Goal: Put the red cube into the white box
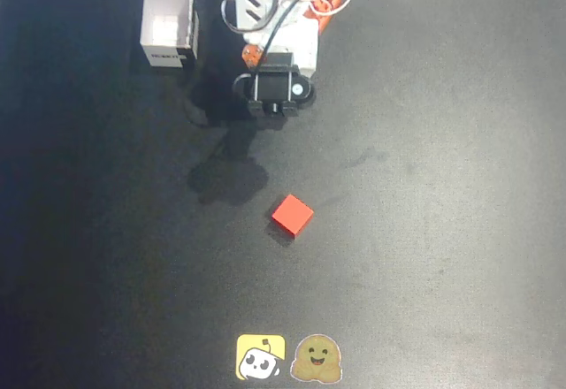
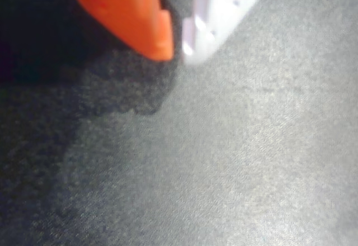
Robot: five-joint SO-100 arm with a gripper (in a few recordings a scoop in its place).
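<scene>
The red cube lies on the black table, a little below the middle of the overhead view, with nothing touching it. The white box stands at the upper left, its top open and a dark label on its near side. My arm is folded at the top centre, to the right of the box and well above the cube. In the wrist view my gripper hangs over bare table, its orange finger and white finger meeting at the tips with nothing between them.
Two stickers lie at the bottom edge of the overhead view, a yellow one and a brown one. The arm's shadow falls between the arm and the cube. The black table stretches wide to the right.
</scene>
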